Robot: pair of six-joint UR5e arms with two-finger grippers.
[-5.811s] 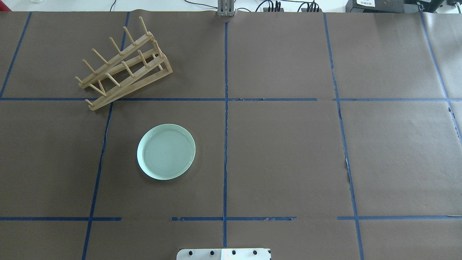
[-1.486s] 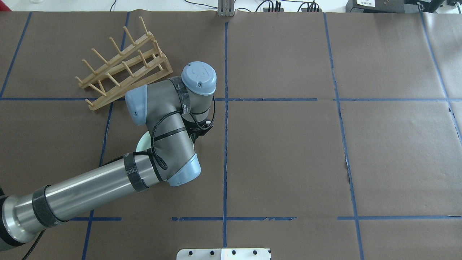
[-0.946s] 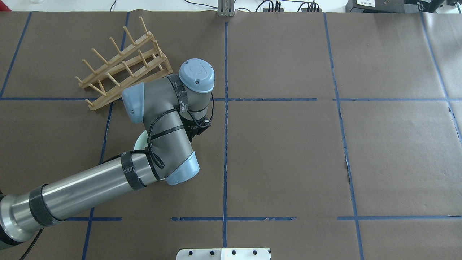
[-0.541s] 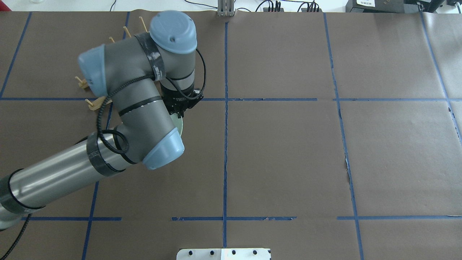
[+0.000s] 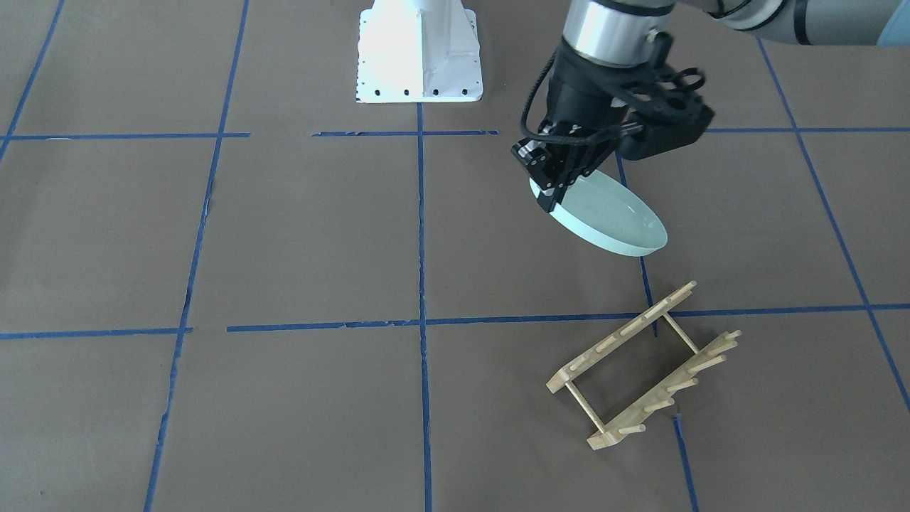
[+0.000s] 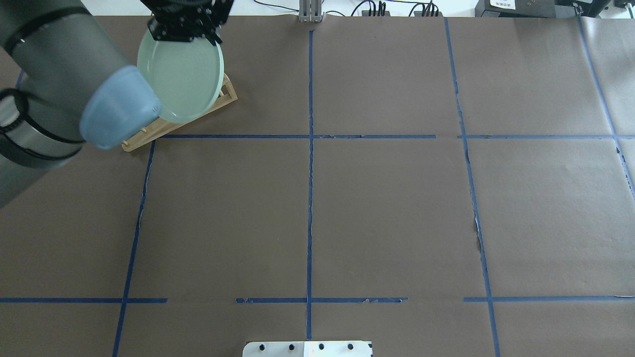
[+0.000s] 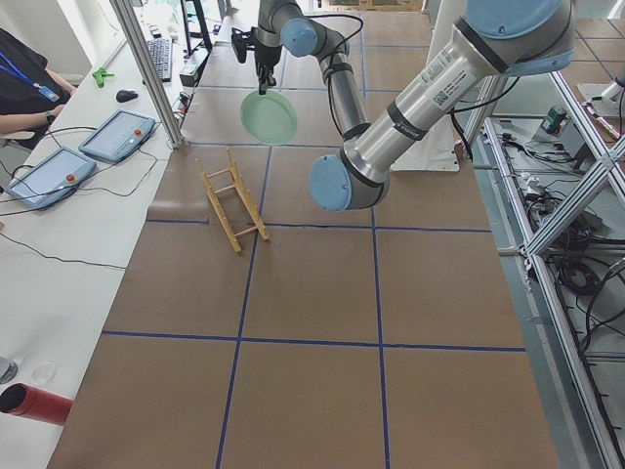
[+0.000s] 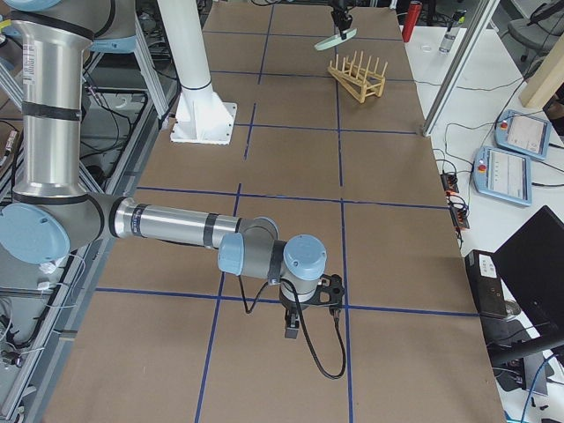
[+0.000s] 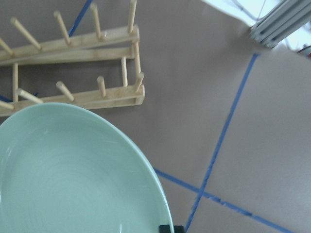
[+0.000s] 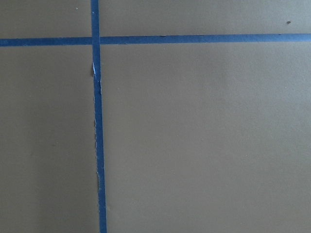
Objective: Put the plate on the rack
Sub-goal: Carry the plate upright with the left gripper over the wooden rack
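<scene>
**Left gripper pinching the plate by its rim**

Clamped at the edge, the plate hangs tilted in the air near the rack at the far left, touching no peg. Round, pale mint green, low rim, faint rings inside. Below lies brown paper gridded with blue tape; tablets sit on a white side bench. Right gripper: wide open and empty.
</scene>
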